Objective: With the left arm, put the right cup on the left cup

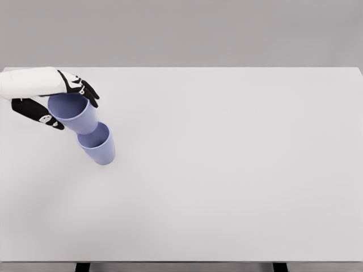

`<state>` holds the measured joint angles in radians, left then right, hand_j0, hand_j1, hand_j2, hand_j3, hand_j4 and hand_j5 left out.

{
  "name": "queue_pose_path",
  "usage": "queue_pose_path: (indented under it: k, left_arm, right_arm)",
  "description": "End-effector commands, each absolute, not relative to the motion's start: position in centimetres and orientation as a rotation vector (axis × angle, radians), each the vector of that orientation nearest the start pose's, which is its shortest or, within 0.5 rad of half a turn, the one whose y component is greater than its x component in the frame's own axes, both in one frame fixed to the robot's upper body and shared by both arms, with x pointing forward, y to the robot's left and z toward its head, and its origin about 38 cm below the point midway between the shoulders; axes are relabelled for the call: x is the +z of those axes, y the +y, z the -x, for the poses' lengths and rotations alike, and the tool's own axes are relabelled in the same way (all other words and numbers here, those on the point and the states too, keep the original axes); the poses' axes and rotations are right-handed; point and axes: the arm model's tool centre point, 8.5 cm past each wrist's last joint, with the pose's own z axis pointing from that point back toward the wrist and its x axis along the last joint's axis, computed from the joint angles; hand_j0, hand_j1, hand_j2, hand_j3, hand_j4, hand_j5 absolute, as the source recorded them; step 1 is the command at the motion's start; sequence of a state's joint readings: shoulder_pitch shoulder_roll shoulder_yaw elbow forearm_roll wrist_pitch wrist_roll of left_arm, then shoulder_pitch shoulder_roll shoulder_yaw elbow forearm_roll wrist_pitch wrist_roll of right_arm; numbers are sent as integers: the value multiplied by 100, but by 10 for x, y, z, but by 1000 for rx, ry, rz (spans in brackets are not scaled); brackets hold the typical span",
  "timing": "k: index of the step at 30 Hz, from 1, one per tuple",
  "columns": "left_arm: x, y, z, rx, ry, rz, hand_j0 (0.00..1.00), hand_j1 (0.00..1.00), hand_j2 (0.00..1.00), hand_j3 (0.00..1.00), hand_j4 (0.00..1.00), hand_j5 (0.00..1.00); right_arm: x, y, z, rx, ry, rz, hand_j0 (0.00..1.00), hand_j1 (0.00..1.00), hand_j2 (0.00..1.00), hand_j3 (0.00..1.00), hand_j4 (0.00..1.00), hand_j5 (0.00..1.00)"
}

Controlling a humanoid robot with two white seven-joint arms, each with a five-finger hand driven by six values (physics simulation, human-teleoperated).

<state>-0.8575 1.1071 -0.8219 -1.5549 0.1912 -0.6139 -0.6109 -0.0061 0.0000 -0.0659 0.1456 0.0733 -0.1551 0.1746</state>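
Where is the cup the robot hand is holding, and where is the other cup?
held cup [76,113], head view, inside its open mouth.
other cup [101,148], head view, its outer wall.
left hand [54,102], head view, fingers around held cup.

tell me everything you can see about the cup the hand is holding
The held cup is a plain lavender-blue tumbler, plastic-looking, with no handle and an open, empty mouth. The left hand grips it near the rim, fingers on both sides. It sits tilted, its base overlapping the rim of the second cup on the white table, far left.
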Motion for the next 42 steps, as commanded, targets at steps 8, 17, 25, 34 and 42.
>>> queue_pose_path:
  k: [8,17,25,34,42]
  left_arm:
    - [302,335,-404,-1946,-1551,-96,63,63,63,63,63,63]
    - [290,326,-410,-1941,-1556,-70,63,63,63,63,63,63]
    - [282,333,-411,-1926,-1531,-73,63,63,63,63,63,63]
    - [274,328,-411,-1934,-1525,-62,64,64,64,64,64,64]
    - [275,329,-412,-1945,-1519,-79,100,100,100,100,100,100]
  right_arm:
    - [-257,-253,30,9,-16,-98,100,100,100,100,100,100]
    - [-257,-253,30,9,-15,-98,100,100,100,100,100,100]
    - [-257,-253,30,9,-15,-98,100,100,100,100,100,100]
    - [-257,-253,30,9,-15,-98,100,100,100,100,100,100]
    - [-257,-253,30,9,-15,-98,100,100,100,100,100,100]
